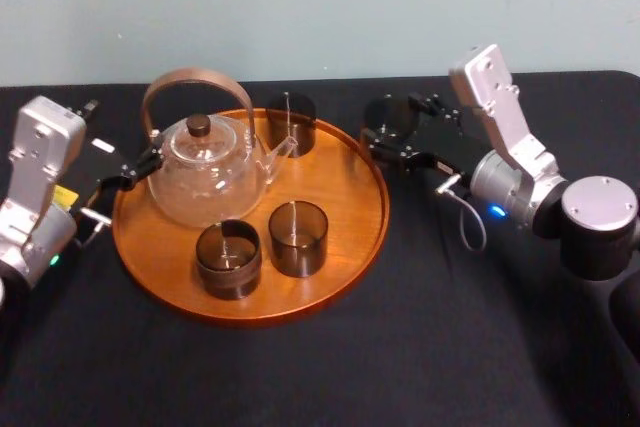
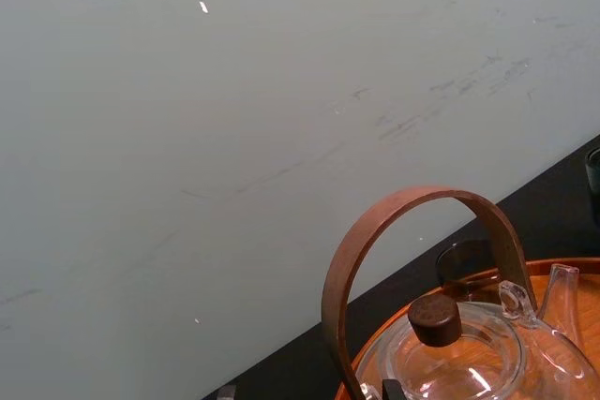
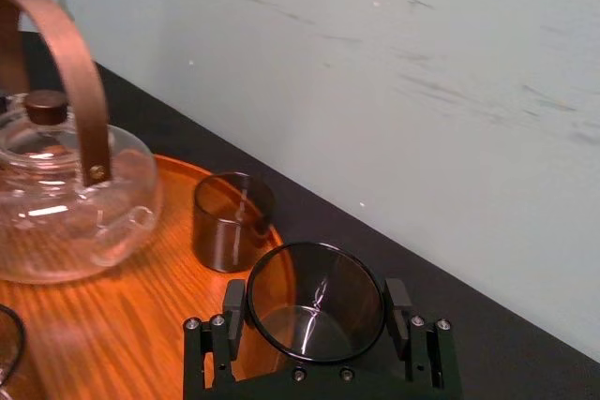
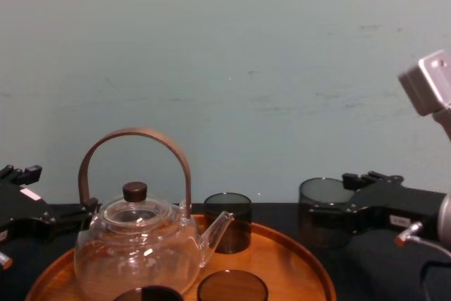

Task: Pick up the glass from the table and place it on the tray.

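Note:
A dark smoked glass (image 1: 385, 119) sits between the fingers of my right gripper (image 1: 388, 139), which is shut on it. The right wrist view looks into the glass's (image 3: 317, 302) open mouth, with a finger (image 3: 234, 311) pressed on each side. It hangs by the back right rim of the round orange-brown tray (image 1: 345, 197), and in the chest view the glass (image 4: 323, 209) stands just right of the tray (image 4: 296, 259). My left gripper (image 1: 130, 172) rests open at the tray's left rim, beside the teapot.
On the tray stand a clear glass teapot (image 1: 205, 177) with a brown hoop handle and three dark glasses: one at the back (image 1: 291, 124) and two at the front (image 1: 298, 237) (image 1: 228, 258). The black table (image 1: 420, 347) stretches wide in front and to the right.

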You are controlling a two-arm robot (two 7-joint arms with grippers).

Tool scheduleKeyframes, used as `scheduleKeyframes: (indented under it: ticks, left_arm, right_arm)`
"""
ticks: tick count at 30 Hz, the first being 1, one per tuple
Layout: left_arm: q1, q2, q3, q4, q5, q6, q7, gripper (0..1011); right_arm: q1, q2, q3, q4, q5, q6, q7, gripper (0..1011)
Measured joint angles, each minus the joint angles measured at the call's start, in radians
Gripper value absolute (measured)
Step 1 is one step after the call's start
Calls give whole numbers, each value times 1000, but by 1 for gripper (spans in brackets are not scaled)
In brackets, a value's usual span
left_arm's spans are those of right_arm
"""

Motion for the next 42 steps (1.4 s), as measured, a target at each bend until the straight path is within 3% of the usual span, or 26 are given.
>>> scheduleKeyframes:
  ticks: [15,42]
  left_arm:
    - [0,0,0,0,0,0,0,1009]
    - [0,0,0,0,0,0,0,1010]
  right_arm:
    - [22,-23,-52,25,-4,-12,18,914]
    - [70,-65,-101,119,2,-47,35,913]
